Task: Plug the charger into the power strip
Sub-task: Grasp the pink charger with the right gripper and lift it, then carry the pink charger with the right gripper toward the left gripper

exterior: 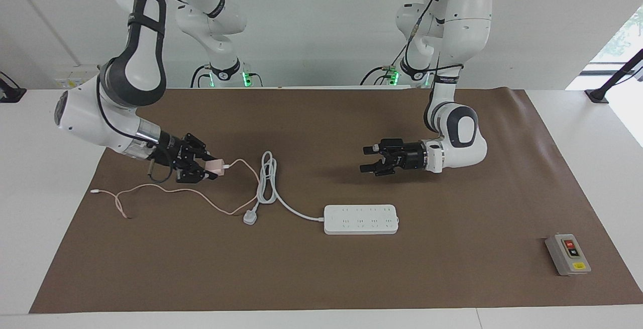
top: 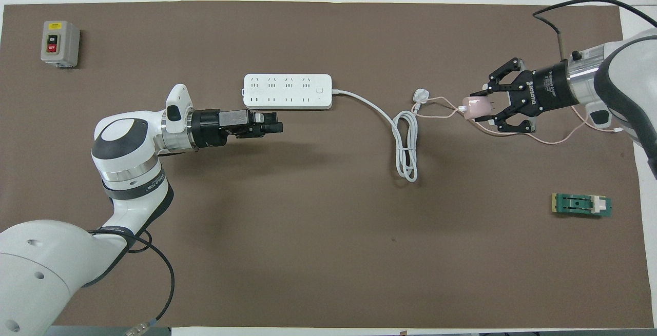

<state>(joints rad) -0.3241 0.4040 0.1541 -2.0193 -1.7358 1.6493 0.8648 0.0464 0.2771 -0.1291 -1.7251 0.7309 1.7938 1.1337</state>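
The charger [exterior: 217, 166] was held in the right gripper [exterior: 205, 167], above the brown mat [exterior: 321, 279] toward the right arm's end of the table. Its pale pink body was clamped between the fingers, and two metal prongs could be made out in the overhead view, pointing back into the gripper's palm. The charger was lifted clear of the mat. Its thin pink cable [exterior: 166, 187] was trailed loosely over the mat, and part of it was hidden under the right arm in the overhead view.

The power strip [exterior: 360, 219] was laid flat near the middle of the mat, sockets upward, well apart from the charger. Its thick cord [exterior: 269, 181] was looped between the two and ended in a grey-white plug [exterior: 250, 217], which lay on the mat against the pink cable.

The left gripper [exterior: 370, 158] was held waiting over bare mat, close to the power strip's side nearer the robots. Its fingers were seen parted and nothing was held in them.

A grey switch box [exterior: 567, 254] was set near the mat's corner at the left arm's end. A small green part [top: 581, 204] was seen only in the overhead view; in the facing view it was covered by the right arm.
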